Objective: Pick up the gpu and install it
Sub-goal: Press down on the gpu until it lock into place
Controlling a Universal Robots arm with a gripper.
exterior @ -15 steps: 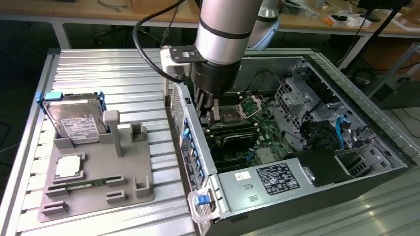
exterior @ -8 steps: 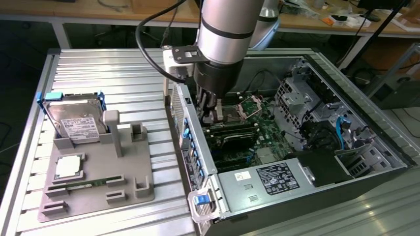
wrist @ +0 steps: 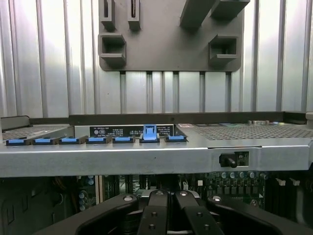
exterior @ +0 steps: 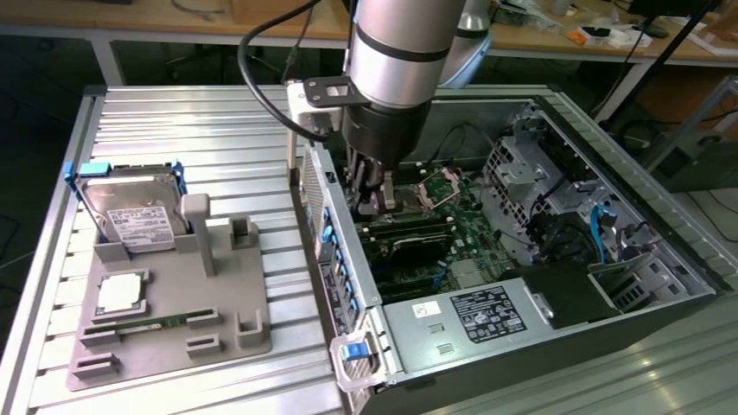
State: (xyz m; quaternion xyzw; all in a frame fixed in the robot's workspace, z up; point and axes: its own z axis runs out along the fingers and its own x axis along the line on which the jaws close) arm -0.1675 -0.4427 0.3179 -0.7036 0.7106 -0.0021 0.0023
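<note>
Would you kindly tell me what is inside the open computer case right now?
Inside the computer case are the green motherboard, a labelled silver power supply, drive cages and cables. The claw, shut, reaches down over the board; what lies directly under it is covered.

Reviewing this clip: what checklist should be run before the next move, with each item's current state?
1. End effector inside the open case, above the motherboard: ok.
2. End effector fingers shut: ok.
3. gpu in the grip: no.
4. gpu seated in its slot: cannot tell.
5. Hard drive upright in the gray fixture: ok.
6. Memory stick lying in the fixture: ok.
</note>
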